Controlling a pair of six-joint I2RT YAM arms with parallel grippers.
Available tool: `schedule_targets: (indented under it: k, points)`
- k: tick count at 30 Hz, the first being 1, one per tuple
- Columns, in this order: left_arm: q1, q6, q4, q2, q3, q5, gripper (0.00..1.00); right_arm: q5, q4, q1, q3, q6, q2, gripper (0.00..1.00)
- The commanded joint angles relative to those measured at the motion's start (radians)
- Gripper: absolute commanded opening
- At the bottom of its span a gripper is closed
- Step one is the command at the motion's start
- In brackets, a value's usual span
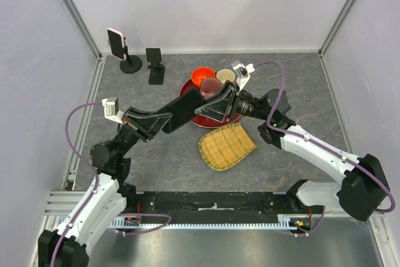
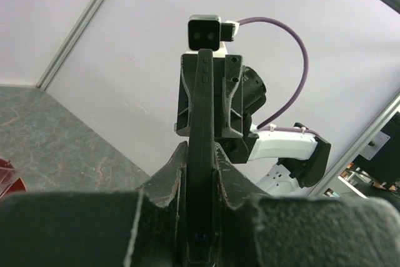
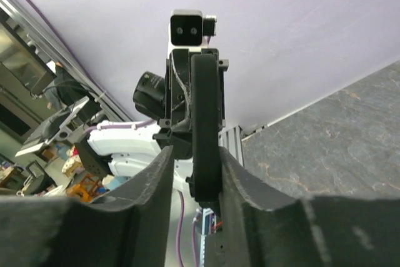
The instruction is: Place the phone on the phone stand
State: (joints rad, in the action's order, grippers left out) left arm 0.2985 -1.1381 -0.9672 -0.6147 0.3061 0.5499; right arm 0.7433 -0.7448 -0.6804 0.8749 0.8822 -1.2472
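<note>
A black phone [image 1: 182, 112] hangs in the air between my two grippers, above the table's middle. My left gripper [image 1: 157, 124] is shut on its near-left end; in the left wrist view the phone [image 2: 203, 110] stands edge-on, pinched between both fingers. My right gripper [image 1: 217, 104] is around its far-right end, open: in the right wrist view the phone [image 3: 205, 117] touches one finger and a gap shows beside the other. An empty black phone stand [image 1: 155, 65] stands at the back left.
A second stand [image 1: 130, 64] at the far back left holds a pink phone [image 1: 115, 42]. A red tray [image 1: 187, 87] with a red bowl [image 1: 201, 76] and two cups lies under the right gripper. A woven bamboo dish [image 1: 226, 145] lies in front.
</note>
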Motion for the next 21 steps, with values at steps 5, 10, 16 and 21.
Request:
schedule_targets:
  k: [5, 10, 16, 21]
  points:
    - [0.001, -0.057, 0.043, -0.002, 0.047, -0.024, 0.09, -0.154, -0.202, -0.057, -0.017, 0.055, -0.020, 0.00]
    - [0.001, 0.178, 0.606, 0.082, 0.210, 0.067, 0.57, -0.111, 0.049, -0.033, 0.045, -0.160, 0.017, 0.00]
    - [0.001, 0.481, 1.350, 0.170, 0.479, -0.137, 0.68, -0.185, 0.532, -0.021, 0.157, -0.546, 0.094, 0.00]
    - [-0.001, 0.635, 1.680, -0.031, 0.789, -0.085, 0.61, -0.252, 0.725, -0.031, 0.216, -0.782, 0.100, 0.00]
